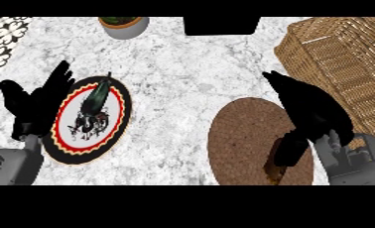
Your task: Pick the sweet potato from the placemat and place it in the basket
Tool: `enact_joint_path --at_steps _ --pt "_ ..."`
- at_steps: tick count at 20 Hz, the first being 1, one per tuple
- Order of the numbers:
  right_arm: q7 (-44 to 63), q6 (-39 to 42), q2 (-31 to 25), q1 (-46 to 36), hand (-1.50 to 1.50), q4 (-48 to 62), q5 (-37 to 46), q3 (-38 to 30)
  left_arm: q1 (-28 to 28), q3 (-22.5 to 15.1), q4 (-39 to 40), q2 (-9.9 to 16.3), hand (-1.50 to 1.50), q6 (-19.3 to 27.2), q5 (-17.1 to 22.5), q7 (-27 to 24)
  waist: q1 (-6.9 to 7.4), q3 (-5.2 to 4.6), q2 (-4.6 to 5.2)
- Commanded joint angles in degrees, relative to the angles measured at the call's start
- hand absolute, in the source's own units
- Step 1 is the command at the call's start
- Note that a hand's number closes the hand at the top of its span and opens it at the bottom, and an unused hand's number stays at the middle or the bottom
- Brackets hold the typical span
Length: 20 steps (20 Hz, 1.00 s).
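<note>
head view. a marble-patterned counter (190,68) seen steeply from above.

the right hand (311,108) enters from the lower right and lies over the right part of a round brown woven placemat (238,138). its fingers extend up and to the left, pointing toward the middle of the counter, and the thumb (289,150) curls downward at the placemat's lower right. beneath the thumb, at the placemat's lower edge, a small orange-brown patch is visible: the sweet potato (274,170), mostly covered by the hand. it is on the placemat; whether the thumb touches or pinches it cannot be told, so the closure of this hand is undetermined.

the wicker basket (333,58) stands at the right edge of the counter, up and to the right of the placemat, just beside the right hand's back.

the left hand (36,100) shows at the left edge, fingers straight and spread apart, pointing upward, holding nothing. it lies just beside the left rim of a round plate (88,120) with a black and red border and a dark green vegetable lying over the print in its pale centre.

at the top edge, a grey pot with a plant (123,25) stands left of centre, and a black rectangular object (221,25) stands right of centre. a patterned black-and-white surface (11,33) occupies the upper left corner.
</note>
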Motion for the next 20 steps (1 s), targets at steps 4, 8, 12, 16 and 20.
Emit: enact_joint_path --at_steps 4,8,12,16,20 --pt "-3.87 -11.28 4.42 11.90 -1.50 1.32 13.47 0.10 0.52 0.85 -1.16 -0.18 0.00 -1.40 -0.87 0.17 1.39 0.03 0.35" --pt "-6.00 -11.59 6.79 16.60 -1.50 4.63 18.64 1.82 -0.35 0.41 -2.42 -1.68 0.00 -1.37 -2.08 2.00 1.38 0.01 0.34" --pt "-8.83 -9.58 7.47 18.36 -1.50 8.59 18.92 -0.90 1.00 0.82 -1.06 -3.55 0.00 -2.06 -3.76 -0.74 1.42 0.00 0.39" --pt "-10.47 -8.15 8.37 19.95 -1.50 10.45 21.43 -0.53 -5.35 4.03 1.15 -1.89 0.00 -3.48 -3.12 4.06 1.11 -0.01 0.42" --pt "-9.64 -3.36 8.24 22.69 -1.50 6.14 21.50 -2.33 -2.08 4.92 2.30 -3.70 0.00 -5.31 -4.44 1.42 1.24 -0.02 0.38"
